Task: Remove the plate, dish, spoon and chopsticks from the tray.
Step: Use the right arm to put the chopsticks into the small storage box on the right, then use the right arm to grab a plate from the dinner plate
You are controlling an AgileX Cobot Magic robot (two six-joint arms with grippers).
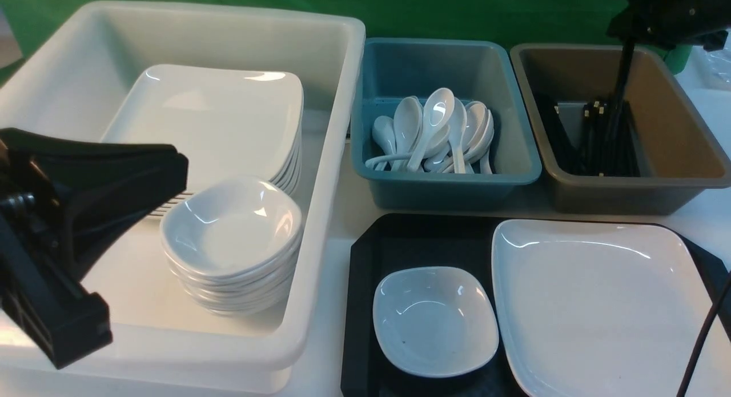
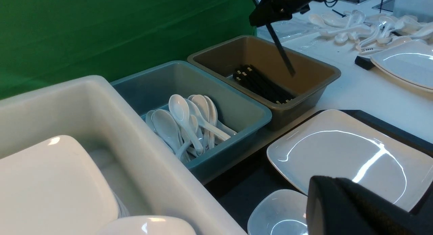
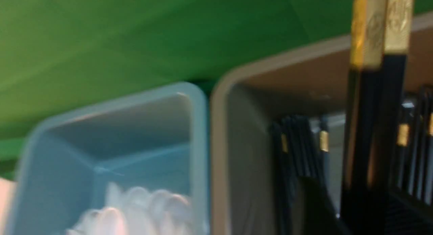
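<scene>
Chopsticks [image 1: 619,94] hang nearly upright from my right gripper [image 1: 631,34] over the brown bin [image 1: 628,183], their lower ends reaching into it. I cannot tell whether the jaws pinch them or stand loose around them. My left gripper [image 1: 171,174] is closed with nothing in it, by the white tub [image 1: 228,8]. On the black tray [image 1: 422,237] the dish [image 1: 434,323] sits just beside the plate [image 1: 594,305].

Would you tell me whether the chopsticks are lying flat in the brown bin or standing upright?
Upright: the chopsticks hang steeply below the right tool, lower ends down in the brown bin, not flat.
</scene>
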